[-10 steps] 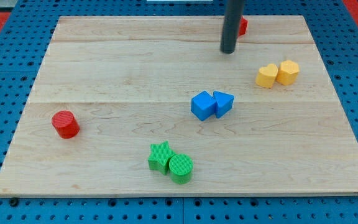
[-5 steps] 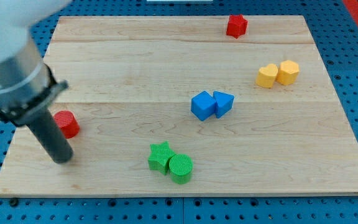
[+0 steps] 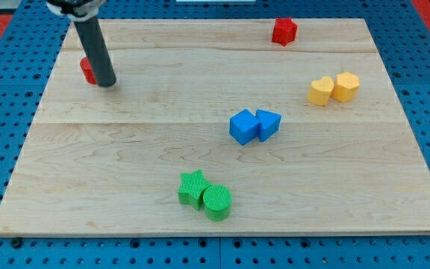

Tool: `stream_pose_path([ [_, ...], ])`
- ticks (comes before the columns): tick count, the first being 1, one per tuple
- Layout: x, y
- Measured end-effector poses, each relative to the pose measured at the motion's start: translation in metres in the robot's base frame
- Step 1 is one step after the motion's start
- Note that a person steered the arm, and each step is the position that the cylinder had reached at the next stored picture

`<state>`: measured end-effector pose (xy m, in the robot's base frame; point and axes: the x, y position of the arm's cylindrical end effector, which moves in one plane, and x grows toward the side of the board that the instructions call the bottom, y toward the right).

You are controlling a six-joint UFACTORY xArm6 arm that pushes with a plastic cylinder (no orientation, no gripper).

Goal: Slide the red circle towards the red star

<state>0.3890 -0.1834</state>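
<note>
The red circle (image 3: pixel 86 70) lies near the view's upper left on the wooden board (image 3: pixel 125 172), mostly hidden behind my rod. My tip (image 3: pixel 106 82) rests on the board, touching the circle's right side. The red star (image 3: pixel 284 31) sits at the view's top, right of centre, far to the right of the circle and tip.
Two blue blocks (image 3: pixel 254 125) touch each other at the centre. A green star (image 3: pixel 192 187) and a green circle (image 3: pixel 217 202) touch near the view's bottom. Two yellow blocks (image 3: pixel 334 88) sit side by side at the right.
The red circle has moved from the board's lower left up to the upper left. My tip swept from the top centre to the lower left, then up beside the circle.
</note>
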Motion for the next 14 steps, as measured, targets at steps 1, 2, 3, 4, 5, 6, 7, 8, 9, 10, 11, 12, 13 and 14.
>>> stream_pose_path([
  [1, 0.030, -0.047],
  [2, -0.019, -0.066],
  [3, -0.050, -0.016],
  [4, -0.078, 0.005],
  [5, -0.108, -0.045],
  [6, -0.113, -0.042],
  [7, -0.117, 0.046],
  [8, -0.131, 0.117],
  [9, -0.131, 0.203],
  [10, -0.127, 0.164],
  [11, -0.104, 0.145],
  [12, -0.074, 0.189],
  [13, -0.104, 0.212],
  [14, -0.160, 0.228],
])
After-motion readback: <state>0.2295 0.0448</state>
